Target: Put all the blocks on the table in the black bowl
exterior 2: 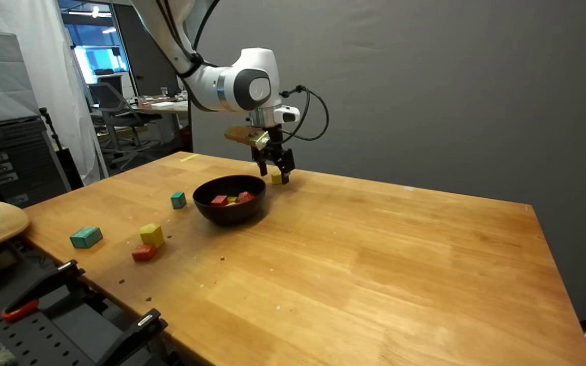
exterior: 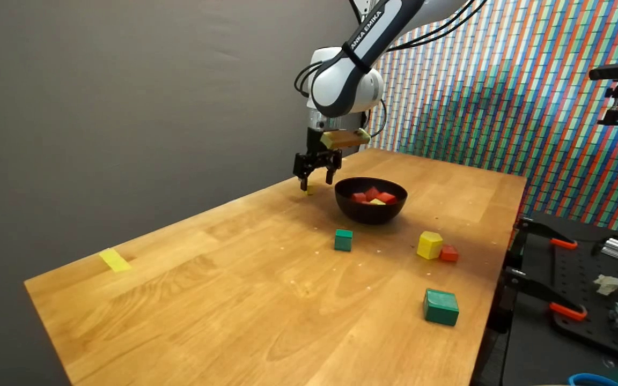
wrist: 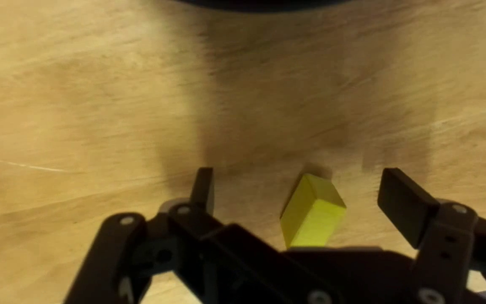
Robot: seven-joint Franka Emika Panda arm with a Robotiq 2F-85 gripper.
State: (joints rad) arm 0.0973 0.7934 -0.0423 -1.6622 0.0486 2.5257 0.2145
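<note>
One yellow block (wrist: pixel 312 215) nr far edge of counter (exterior 2: pixel 374 264), w/ hand (wrist: pixel 298 188) apart either side (wrist view); prob best squared-up b4 closing.

In an exterior view — the letters "ANKA EMIKA" (exterior: pixel 366 30) along the robot arm (exterior: pixel 347 79).

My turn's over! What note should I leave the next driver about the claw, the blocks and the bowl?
Claw: open, holding nothing, poised at a yellow block near the black bowl.
Done: several red blocks and at least one yellow piece lie in the bowl; exact count unclear.
Left: five visible blocks on the wooden table: that yellow one, a small green cube, a larger green block, and a yellow prism with a red block beside it.
</note>
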